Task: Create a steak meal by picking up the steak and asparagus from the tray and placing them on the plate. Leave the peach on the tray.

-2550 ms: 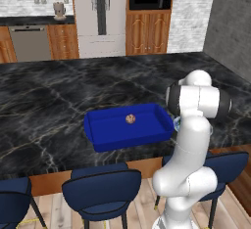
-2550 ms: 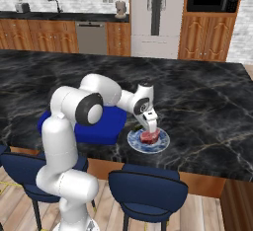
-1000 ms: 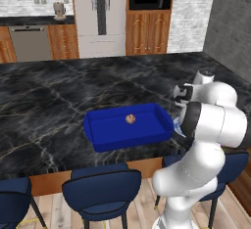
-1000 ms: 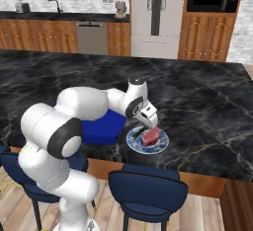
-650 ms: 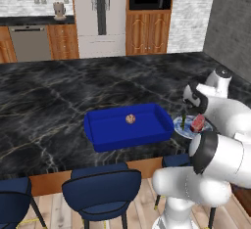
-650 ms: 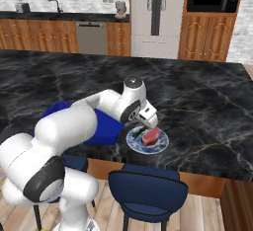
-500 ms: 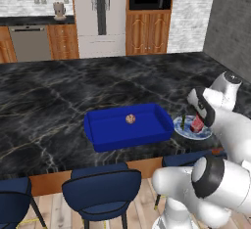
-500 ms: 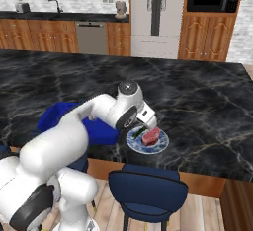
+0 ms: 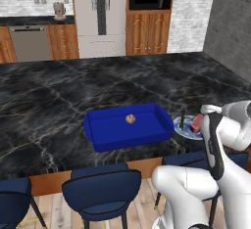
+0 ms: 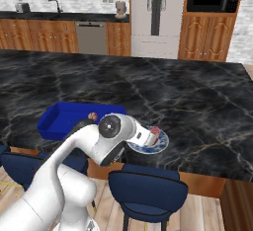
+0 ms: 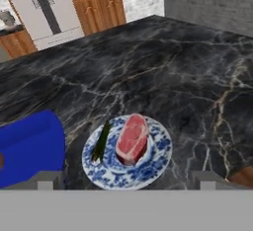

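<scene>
While the gripper (image 11: 126, 180) stands fully open w/ nothing between its fingers (image 11: 47, 179), the plate (image 11: 160, 157) sits directly ahead of it on the dark marble counter (image 11: 197, 77). Steak (image 11: 132, 137) lies on the plate, roughly centred, straight ahead of the gripper midline. Asparagus (image 11: 101, 141) lies on the same plate, just beside the steak on the side toward the tray; whether the two touch can't be told. Tray (image 11: 27, 146) is off to the gripper's left in hand view, near the plate but apart from it.

Left base view: peach (image 9: 130, 119) rests on the tray (image 9: 98, 140) floor, approx. mid-tray, well apart from the gripper. Plate (image 9: 180, 128) sits beside the tray's right end, w/ asparagus (image 9: 183, 120) and steak (image 9: 197, 122) on it; arm partly covers the plate.

Right base view: tray (image 10: 54, 119) and peach (image 10: 92, 116) are behind the arm; plate (image 10: 158, 145) rim and a bit of steak (image 10: 154, 132) show past the wrist. Blue stools (image 10: 148, 188) stand along the counter's near edge.
</scene>
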